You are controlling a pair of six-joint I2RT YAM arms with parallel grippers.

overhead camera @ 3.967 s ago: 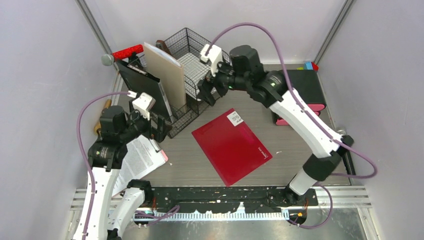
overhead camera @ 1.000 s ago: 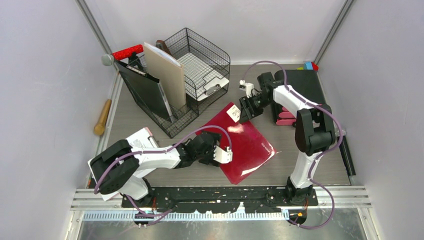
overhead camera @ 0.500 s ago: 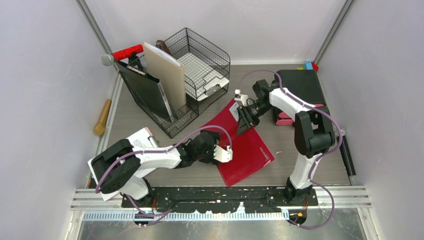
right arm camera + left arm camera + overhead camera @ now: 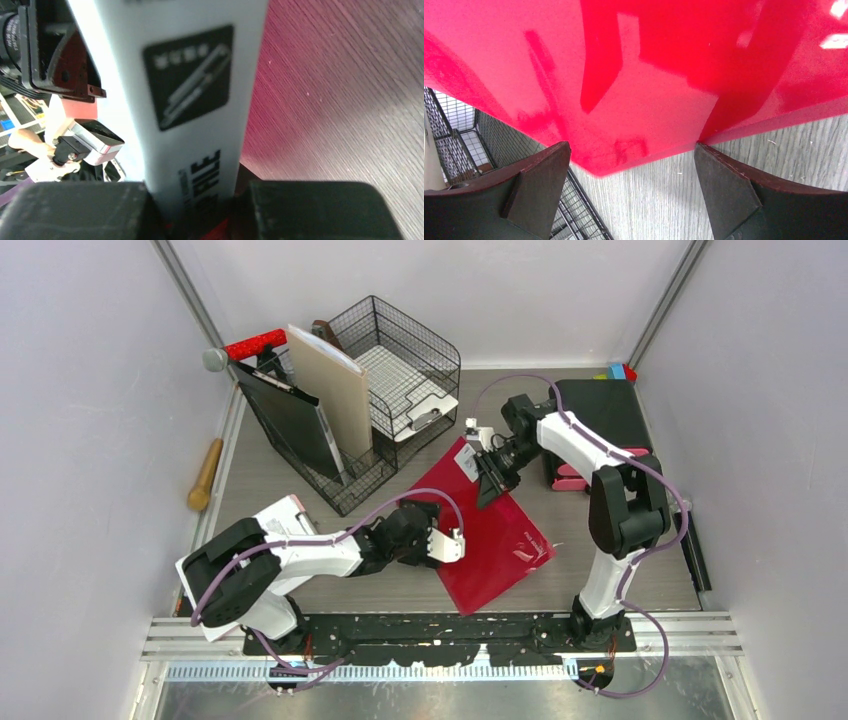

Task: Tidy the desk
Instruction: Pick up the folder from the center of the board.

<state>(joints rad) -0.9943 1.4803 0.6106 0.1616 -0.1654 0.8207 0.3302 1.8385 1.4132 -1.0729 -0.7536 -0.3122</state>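
Observation:
A glossy red folder (image 4: 505,535) lies on the grey wood-grain desk (image 4: 262,478), its far edge raised. My right gripper (image 4: 487,480) is shut on that far edge, at the folder's white label (image 4: 190,90); in the right wrist view my right gripper (image 4: 200,200) pinches the label and the red cover (image 4: 340,100) between its dark pads. My left gripper (image 4: 455,545) stands open at the folder's left corner. In the left wrist view my left gripper (image 4: 631,165) has its fingers wide apart on either side of the corner of the folder (image 4: 649,75), over bare desk (image 4: 649,205).
A black wire-mesh tray rack (image 4: 405,365) and a mesh file holder with a black clipboard and a beige folder (image 4: 325,405) stand at the back left. A black drawer unit with pink fronts (image 4: 600,420) is at the right. A wooden handle (image 4: 205,475) lies by the left wall.
My right gripper has closed on the folder's labelled far edge and pulled it up a little. The left gripper has stayed open at the folder's corner.

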